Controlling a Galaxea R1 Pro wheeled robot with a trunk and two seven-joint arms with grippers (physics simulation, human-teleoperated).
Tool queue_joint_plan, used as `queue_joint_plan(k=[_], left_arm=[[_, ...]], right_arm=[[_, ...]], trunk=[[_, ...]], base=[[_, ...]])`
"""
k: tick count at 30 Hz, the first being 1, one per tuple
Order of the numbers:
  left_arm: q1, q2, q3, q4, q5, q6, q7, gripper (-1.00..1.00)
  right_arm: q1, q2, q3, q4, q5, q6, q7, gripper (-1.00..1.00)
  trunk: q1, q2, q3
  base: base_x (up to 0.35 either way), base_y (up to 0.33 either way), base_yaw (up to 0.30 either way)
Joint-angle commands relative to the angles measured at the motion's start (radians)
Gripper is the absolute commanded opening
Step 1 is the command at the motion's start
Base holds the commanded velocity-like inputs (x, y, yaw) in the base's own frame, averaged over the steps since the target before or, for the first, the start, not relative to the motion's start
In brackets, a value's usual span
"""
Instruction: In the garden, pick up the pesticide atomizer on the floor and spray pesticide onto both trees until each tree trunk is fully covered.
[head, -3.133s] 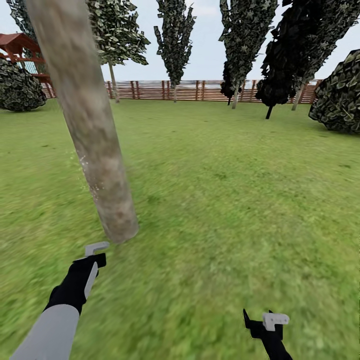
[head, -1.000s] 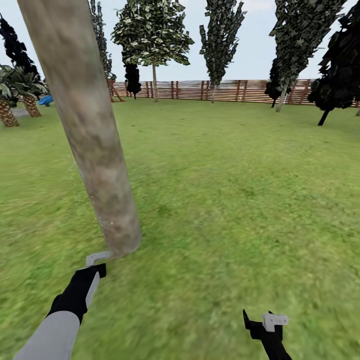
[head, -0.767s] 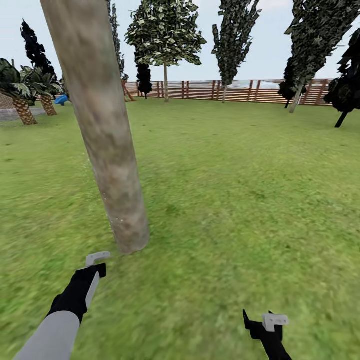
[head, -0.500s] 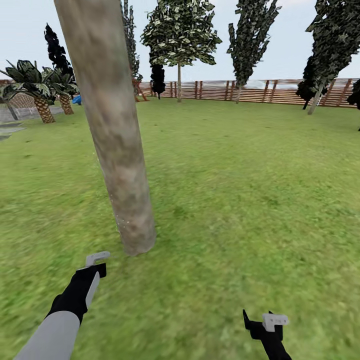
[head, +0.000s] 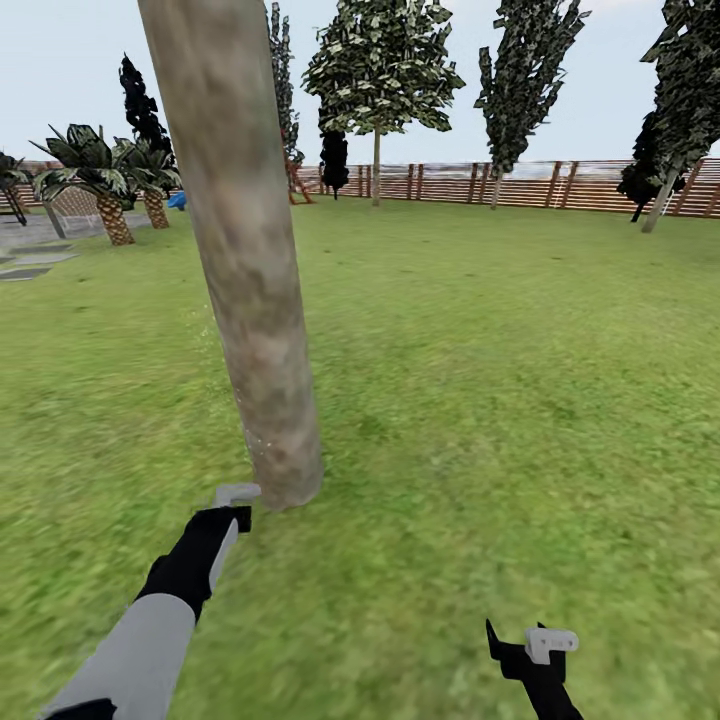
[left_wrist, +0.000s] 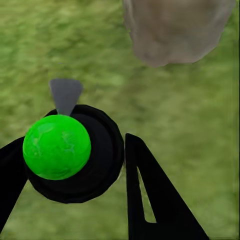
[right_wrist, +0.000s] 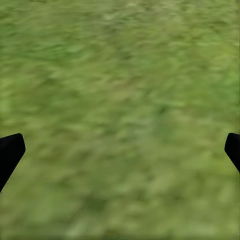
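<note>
left gripper (left_wrist: 75, 165) clamped on atomizer (left_wrist: 57, 146), nozzle near tree trunk (head: 250, 280) base, right gripper (right_wrist: 120, 150) fingers spread over grass (head: 500, 380)

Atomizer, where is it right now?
Left wrist view: the atomizer sits between the left end effector's fingers, by the base of the tree trunk.

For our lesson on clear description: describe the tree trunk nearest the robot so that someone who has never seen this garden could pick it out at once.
On the lawn inside the slatted fence, look just ahead of the left gripper. The trunk rises there, leaning slightly. It is a thick, pale grey-beige mottled column, far wider than the thin stems by the fence or the scaly palms.
</note>
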Motion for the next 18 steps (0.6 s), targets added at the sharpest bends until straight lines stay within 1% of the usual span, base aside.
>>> queue_joint_plan(k=[1,5,8,9,11,12,15,16,17,18], left_arm=[[-0.028,-0.004,-0.013,0.0,-0.001,0.018,0.0,-1.0],[-0.072,-0.005,-0.021,-0.001,0.002,0.063,0.0,-1.0],[-0.104,0.015,-0.015,0.0,0.0,0.077,-0.004,-1.0],[-0.114,0.027,-0.014,0.0,0.0,0.08,-0.006,-1.0],[-0.126,0.055,-0.013,0.0,0.003,0.116,-0.01,-1.0],[-0.127,0.059,-0.013,0.0,0.003,0.126,-0.011,-1.0],[-0.127,0.051,-0.018,-0.001,0.003,0.135,-0.011,-1.0],[-0.128,0.041,-0.02,-0.001,0.003,0.136,-0.011,-1.0],[-0.13,0.014,-0.023,-0.001,0.002,0.136,-0.011,-1.0],[-0.13,0.0,-0.023,-0.003,0.002,0.137,-0.011,-1.0]], right_arm=[[0.0,0.0,0.0,0.0,0.0,0.0,0.0,1.0],[0.0,-0.001,0.0,0.0,0.0,0.0,0.0,1.0],[0.0,-0.001,-0.001,0.0,0.0,0.0,0.0,1.0],[0.0,-0.001,-0.001,0.0,0.0,0.0,0.0,1.0],[0.0,-0.001,-0.001,0.0,0.0,0.0,0.0,1.0],[0.0,-0.001,-0.001,0.0,0.0,0.0,0.0,1.0],[0.0,-0.001,-0.001,0.0,0.0,0.0,0.0,1.0],[0.0,-0.001,-0.001,0.0,0.0,0.0,0.0,1.0],[0.0,-0.001,-0.001,0.0,0.0,0.0,0.0,1.0],[0.0,-0.001,-0.001,0.0,0.0,0.0,0.0,1.0]], trunk=[[0.0,0.0,0.0],[0.0,0.0,0.0],[0.0,0.0,0.0],[0.0,0.0,0.0],[0.0,0.0,0.0],[0.0,0.0,0.0],[0.0,0.0,0.0],[0.0,0.0,0.0],[0.0,0.0,0.0],[0.0,0.0,0.0]], base=[[0.0,0.0,0.0],[0.0,0.0,0.0],[0.0,0.0,-0.015],[0.0,0.0,-0.102],[0.0,0.0,-0.199],[0.0,0.0,-0.188],[0.0,0.0,-0.074],[0.0,0.0,-0.02],[0.0,0.0,-0.008],[0.0,0.0,-0.005]])
